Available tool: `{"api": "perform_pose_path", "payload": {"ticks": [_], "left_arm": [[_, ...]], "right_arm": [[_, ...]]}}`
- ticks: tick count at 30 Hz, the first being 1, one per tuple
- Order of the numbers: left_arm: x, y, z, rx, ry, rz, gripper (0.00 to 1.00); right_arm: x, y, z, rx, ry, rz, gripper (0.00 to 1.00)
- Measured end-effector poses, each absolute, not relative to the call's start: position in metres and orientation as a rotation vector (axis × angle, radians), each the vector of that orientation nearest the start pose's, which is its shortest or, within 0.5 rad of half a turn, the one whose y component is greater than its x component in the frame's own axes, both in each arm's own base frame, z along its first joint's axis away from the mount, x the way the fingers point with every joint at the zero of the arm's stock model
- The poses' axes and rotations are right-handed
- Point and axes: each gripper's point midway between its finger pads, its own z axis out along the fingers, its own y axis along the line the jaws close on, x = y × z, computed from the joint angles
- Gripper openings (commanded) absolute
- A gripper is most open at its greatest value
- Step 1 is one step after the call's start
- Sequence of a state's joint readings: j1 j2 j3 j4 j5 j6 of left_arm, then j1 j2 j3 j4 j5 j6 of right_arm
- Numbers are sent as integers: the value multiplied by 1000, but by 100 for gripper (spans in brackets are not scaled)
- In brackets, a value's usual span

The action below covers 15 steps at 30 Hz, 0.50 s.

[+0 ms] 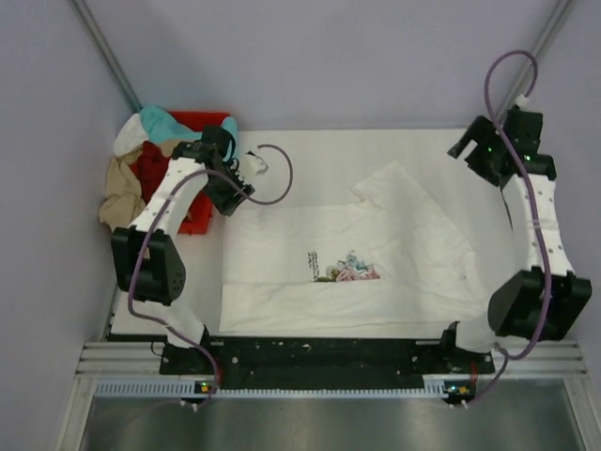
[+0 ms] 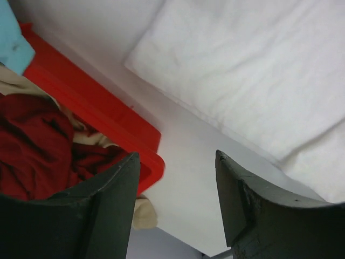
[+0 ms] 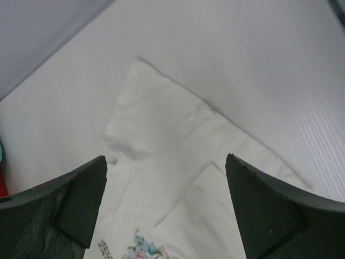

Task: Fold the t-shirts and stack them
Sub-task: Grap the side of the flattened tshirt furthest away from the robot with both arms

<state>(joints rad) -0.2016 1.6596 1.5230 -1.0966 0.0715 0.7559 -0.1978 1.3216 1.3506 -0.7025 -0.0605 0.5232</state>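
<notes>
A white t-shirt (image 1: 394,235) with a pink-and-blue flower print (image 1: 346,269) lies partly folded on the table, a sleeve flap turned over at its far side. The right wrist view looks down on this white t-shirt (image 3: 161,129) and its print (image 3: 143,251). My right gripper (image 1: 465,148) hangs open above the shirt's far right, nothing between its fingers. My left gripper (image 1: 249,169) is open and empty too, above the bare table between the bin and the shirt's corner (image 2: 242,70). Teal (image 1: 160,122), dark red (image 1: 150,169) and tan (image 1: 117,193) shirts fill the bin.
The red plastic bin (image 1: 195,222) stands at the table's far left, beside my left arm; its rim (image 2: 91,102) lies just under the left finger (image 2: 108,210). A tan cloth (image 2: 144,213) hangs over its corner. Grey walls close in the back and sides.
</notes>
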Motion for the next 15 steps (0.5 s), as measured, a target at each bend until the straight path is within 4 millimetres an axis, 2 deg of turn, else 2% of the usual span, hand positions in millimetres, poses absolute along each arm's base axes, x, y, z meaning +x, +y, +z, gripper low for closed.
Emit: {"api": "perform_pose_path", "payload": {"ticks": [3, 6, 9, 11, 13, 15], "left_arm": [[384, -52, 150, 1212, 2496, 16, 63], [416, -48, 128, 1127, 2561, -1, 63], [435, -42, 101, 1050, 2634, -22, 63], [439, -35, 83, 1003, 2683, -37, 64], [439, -27, 72, 963, 2724, -50, 64], [439, -26, 66, 932, 2741, -85, 64]], "right_arm": [[435, -29, 258, 572, 2152, 251, 80], [488, -18, 237, 449, 2214, 250, 79], [533, -8, 195, 372, 2300, 240, 79], [563, 1, 161, 327, 2349, 229, 79], [577, 12, 124, 289, 2410, 212, 78], [584, 25, 87, 253, 2476, 182, 76]]}}
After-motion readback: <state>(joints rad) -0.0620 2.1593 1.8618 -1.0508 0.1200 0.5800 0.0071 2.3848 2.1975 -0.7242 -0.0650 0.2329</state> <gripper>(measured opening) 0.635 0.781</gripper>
